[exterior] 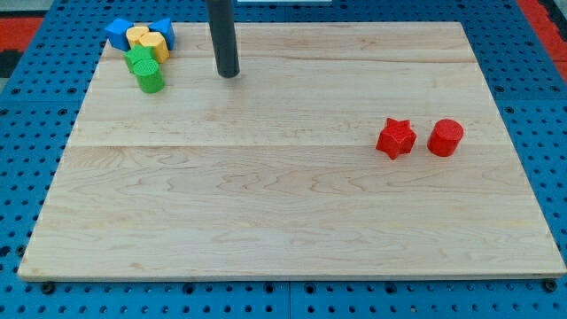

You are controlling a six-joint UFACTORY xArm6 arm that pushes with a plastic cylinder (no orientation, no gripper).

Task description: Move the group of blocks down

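A tight group of blocks sits at the board's top left: a blue block (117,34), a second blue block (164,31), a yellow block (137,36), a yellow cylinder (153,46), a green star-like block (139,60) and a green cylinder (150,79). They touch one another. My tip (229,74) is the lower end of the dark rod. It rests on the board to the right of the group, about level with the green cylinder and clearly apart from it.
A red star block (395,137) and a red cylinder (446,137) stand side by side at the right of the wooden board (283,213). A blue pegboard surface (27,177) surrounds the board.
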